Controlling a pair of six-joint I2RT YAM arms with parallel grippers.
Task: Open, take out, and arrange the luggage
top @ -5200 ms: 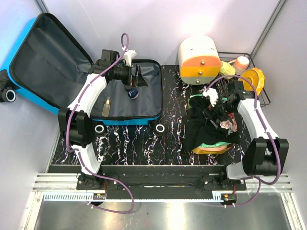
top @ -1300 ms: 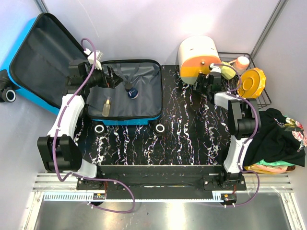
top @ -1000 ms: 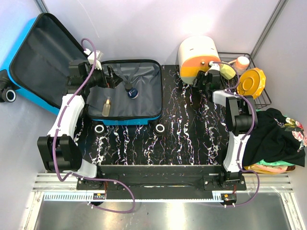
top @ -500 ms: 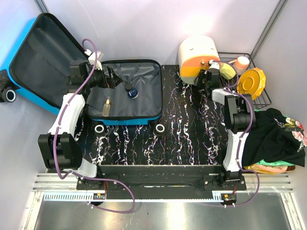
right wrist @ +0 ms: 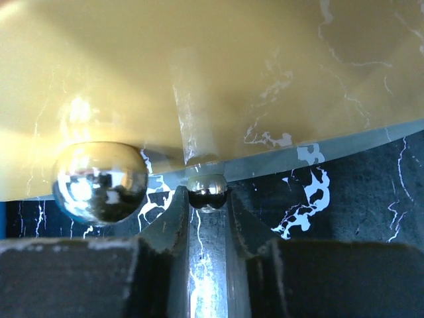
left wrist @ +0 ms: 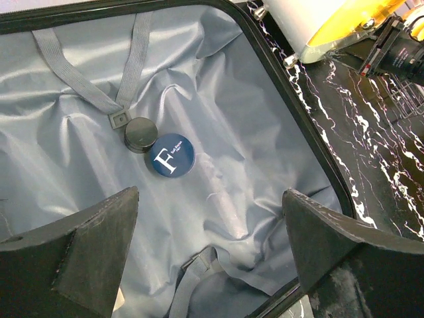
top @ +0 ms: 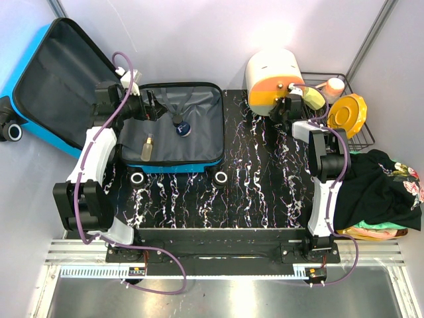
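Observation:
The luggage (top: 199,164), a bright-blue suitcase, lies open at the back left, its lid (top: 59,79) leaning on the wall. On its grey lining (left wrist: 252,132) rest a dark-blue round tin (left wrist: 171,155), a small black cap (left wrist: 140,134) and a little bottle (top: 148,147). My left gripper (top: 154,106) hovers open above the lining (left wrist: 211,199), holding nothing. My right gripper (top: 283,101) is at the front of the white-and-orange drawer box (top: 275,79), its jaws shut on a small chrome knob (right wrist: 207,189). A bigger chrome knob (right wrist: 99,180) sits to its left.
A wire rack (top: 366,138) at the back right holds a yellow basin (top: 348,112), a peach bottle (top: 333,86) and a yellow-green item (top: 313,97). A heap of black clothes (top: 384,189) lies at the right edge. Black marble tabletop (top: 258,179) stretches between suitcase and rack.
My right gripper moved in to the drawer box front and closed on the small knob. Before that, the clothes heap went from mid-table to the right edge. The left gripper barely moved.

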